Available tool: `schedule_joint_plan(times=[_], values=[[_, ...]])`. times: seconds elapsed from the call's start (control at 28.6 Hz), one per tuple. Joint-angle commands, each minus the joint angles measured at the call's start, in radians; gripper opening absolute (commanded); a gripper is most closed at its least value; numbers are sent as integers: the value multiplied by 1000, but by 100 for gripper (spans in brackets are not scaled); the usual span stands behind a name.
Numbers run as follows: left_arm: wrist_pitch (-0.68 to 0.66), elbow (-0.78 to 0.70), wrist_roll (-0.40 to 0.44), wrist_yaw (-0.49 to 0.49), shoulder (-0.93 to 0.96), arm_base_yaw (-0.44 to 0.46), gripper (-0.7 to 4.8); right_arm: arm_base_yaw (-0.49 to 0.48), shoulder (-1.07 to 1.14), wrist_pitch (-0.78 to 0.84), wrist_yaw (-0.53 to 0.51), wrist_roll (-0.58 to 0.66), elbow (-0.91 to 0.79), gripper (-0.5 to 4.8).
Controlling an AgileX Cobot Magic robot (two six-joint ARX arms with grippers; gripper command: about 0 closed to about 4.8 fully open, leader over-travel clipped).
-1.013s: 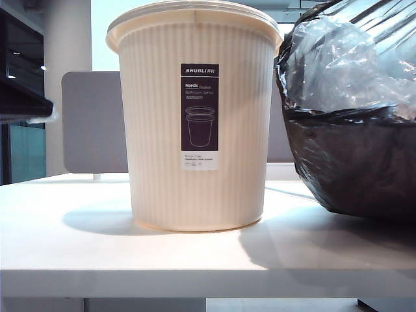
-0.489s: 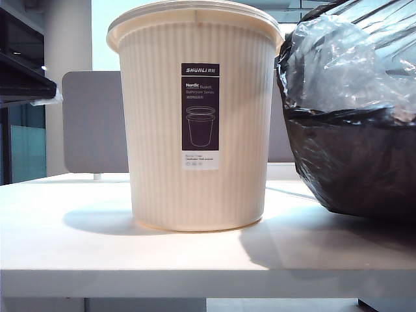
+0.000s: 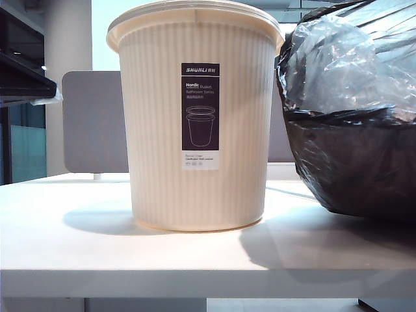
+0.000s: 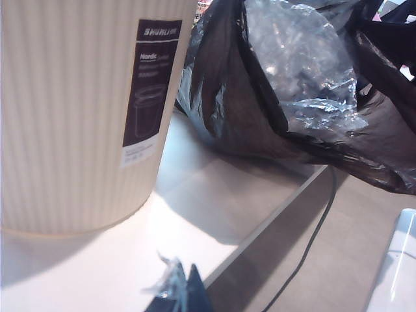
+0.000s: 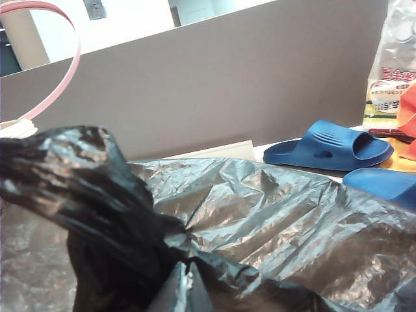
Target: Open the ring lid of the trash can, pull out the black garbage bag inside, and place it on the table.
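Standing on table (image 3: 78, 253): 1 trash can (image 3: 195, 117), 1 black garbage bag (image 3: 354, 130); 2 tools closed.

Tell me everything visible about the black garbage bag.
The black garbage bag is out of the trash can and sits on the table to that can's right, its side meeting the can's upper wall. It is glossy, wrinkled thin black film, bulging and wide, with crumpled clear plastic showing at its top. In the right wrist view the right pincer is shut on a gathered fold of the bag.
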Motion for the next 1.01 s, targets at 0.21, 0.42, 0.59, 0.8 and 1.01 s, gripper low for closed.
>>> schedule_joint_plan(times=[0.21,0.42,0.59,0.8,1.01], values=[[21,2,40,-105,0,0,-4,1,0,15,2,4,-42,-1],[21,2,60,-154,0,0,-5,1,0,-37,1,4,-52,-1],[21,1,89,-162,0,0,-4,1,0,-65,1,3,-58,-1],[31,-43,89,-148,1,0,-5,1,-1,-150,2,-23,-58,-1],[32,-43,81,-133,0,0,-4,1,-1,-190,-2,-23,-58,-1]])
